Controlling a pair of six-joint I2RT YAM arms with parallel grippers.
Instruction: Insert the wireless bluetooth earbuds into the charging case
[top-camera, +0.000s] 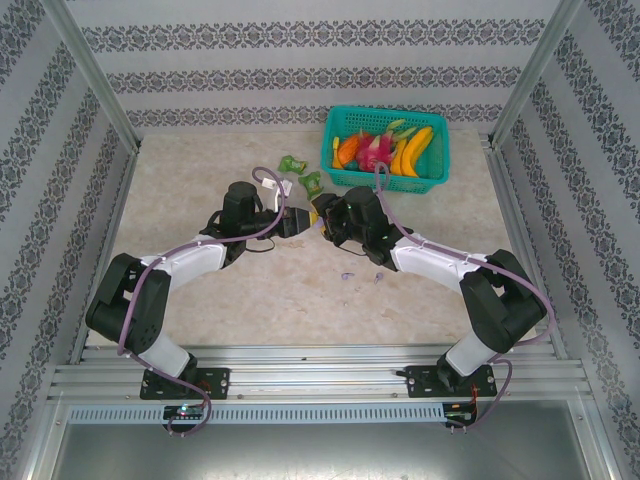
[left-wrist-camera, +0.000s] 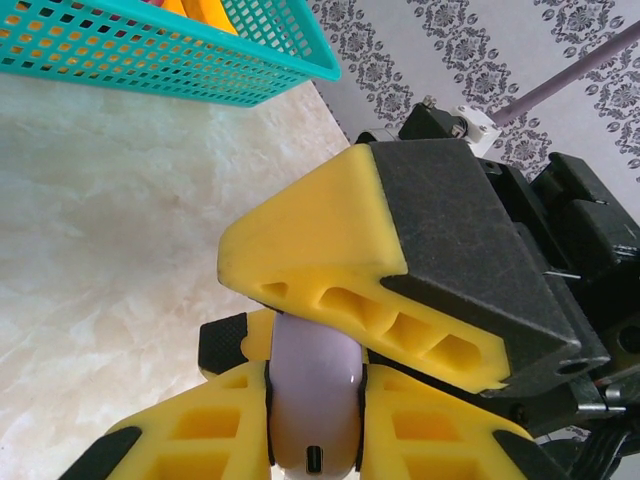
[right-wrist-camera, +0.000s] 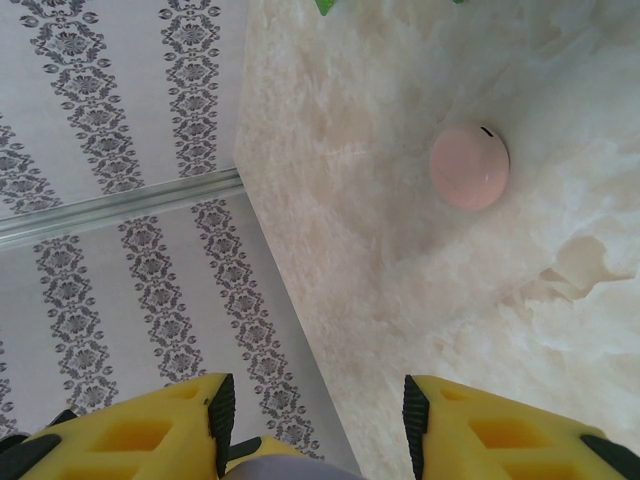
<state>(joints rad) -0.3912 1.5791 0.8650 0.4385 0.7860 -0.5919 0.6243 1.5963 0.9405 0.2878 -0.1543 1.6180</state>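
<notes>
noted left gripper (top-camera: 295, 220) at mid worktop (top-camera: 200, 180), fingers (left-wrist-camera: 200, 435) clamped on the flanks of purple charging case (left-wrist-camera: 315, 400), port end toward the wrist; judged held so to steady it for the other arm. recorded smooth, glossy, rounded shell against yellow, hollow-celled fingers with black tips. found right gripper (right-wrist-camera: 318, 415) meeting it nose to nose, one finger resting on the case top, probably to work the lid; fingers apart, pale sliver between them at frame edge, grip there impossible to tell. spotted two tiny purple earbuds (top-camera: 347, 276) loose on the marbled worktop beside the right forearm, not yet in any case. logged pink charging case (right-wrist-camera: 470, 167), round and matte, lying apart.
</notes>
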